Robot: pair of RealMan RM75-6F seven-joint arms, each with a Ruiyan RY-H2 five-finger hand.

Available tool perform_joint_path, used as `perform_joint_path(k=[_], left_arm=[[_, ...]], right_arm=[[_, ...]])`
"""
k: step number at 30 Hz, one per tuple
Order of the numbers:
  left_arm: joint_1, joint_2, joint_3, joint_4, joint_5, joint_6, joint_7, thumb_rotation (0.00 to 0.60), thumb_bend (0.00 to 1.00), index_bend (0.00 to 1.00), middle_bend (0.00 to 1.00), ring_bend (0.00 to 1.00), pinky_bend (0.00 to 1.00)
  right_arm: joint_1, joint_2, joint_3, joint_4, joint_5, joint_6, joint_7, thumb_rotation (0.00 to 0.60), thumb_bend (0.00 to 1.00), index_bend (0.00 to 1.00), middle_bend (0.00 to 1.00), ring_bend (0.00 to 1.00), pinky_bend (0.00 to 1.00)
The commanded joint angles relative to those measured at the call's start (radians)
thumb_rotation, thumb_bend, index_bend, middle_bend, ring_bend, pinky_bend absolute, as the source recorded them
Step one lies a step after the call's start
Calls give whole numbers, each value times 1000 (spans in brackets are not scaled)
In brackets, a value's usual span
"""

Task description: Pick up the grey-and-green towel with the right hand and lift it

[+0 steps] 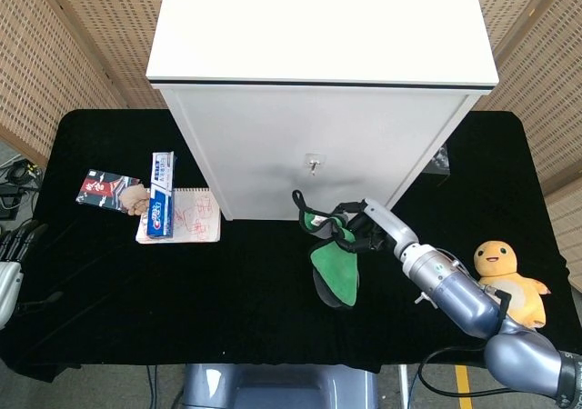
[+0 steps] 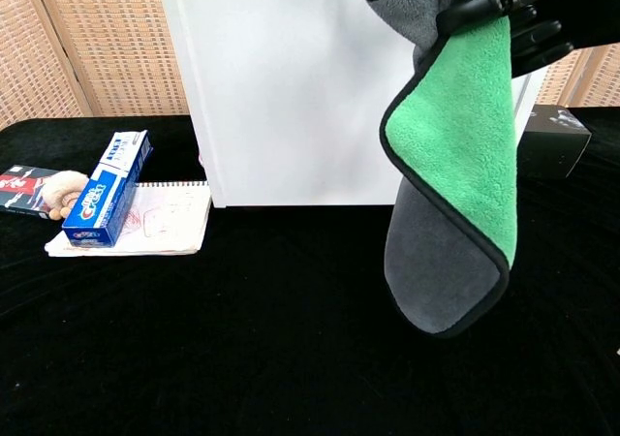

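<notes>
The grey-and-green microfibre towel with black edging (image 2: pixel 451 194) hung in the air in front of the tall white cabinet (image 1: pixel 318 91), clear of the black tablecloth (image 1: pixel 227 282), with its grey lower lobe dangling free. The right hand (image 1: pixel 371 227) held it by the bunched upper end, dark fingers (image 2: pixel 531 31) clamped around the fold; in the chest view the grip sat at the very top edge of the picture. The left hand (image 1: pixel 7 264) lay at the table's left edge, holding nothing; whether its fingers were spread or curled could not be told.

The lift looked essentially made, so the step in hand was to keep the cloth up without losing it. To do that well, the fingers ought to stay firmly closed on the gathered part, since a soft towel can slide out under its own hanging weight. Any further rise should be straight and slow, keeping the swinging tail away from the cabinet front and its small metal hook.

Off to the left a blue toothpaste box (image 1: pixel 162 204) rested on a spiral notepad (image 1: pixel 186 218), and a yellow plush toy (image 1: pixel 505 282) sat beside the right forearm, all well apart from the towel.
</notes>
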Motion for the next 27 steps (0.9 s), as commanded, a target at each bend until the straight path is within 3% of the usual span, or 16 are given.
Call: perform_joint_path(k=[1, 11, 27], left_arm=[[0, -1, 0, 0, -2, 0, 1, 600, 0, 0, 0, 0, 0], [-2, -5, -2, 2, -9, -5, 9, 600, 0, 0, 0, 0, 0], [-2, -4, -4, 2, -12, -4, 10, 600, 0, 0, 0, 0, 0]], right_arm=[[-7, 4, 36, 51, 27, -89, 93, 600, 721, 785, 1000, 1000, 1000], [-25, -6, 70, 128, 11, -198, 185, 600, 721, 785, 1000, 1000, 1000], [-55, -20, 97, 166, -39, -249, 239, 600, 721, 785, 1000, 1000, 1000]])
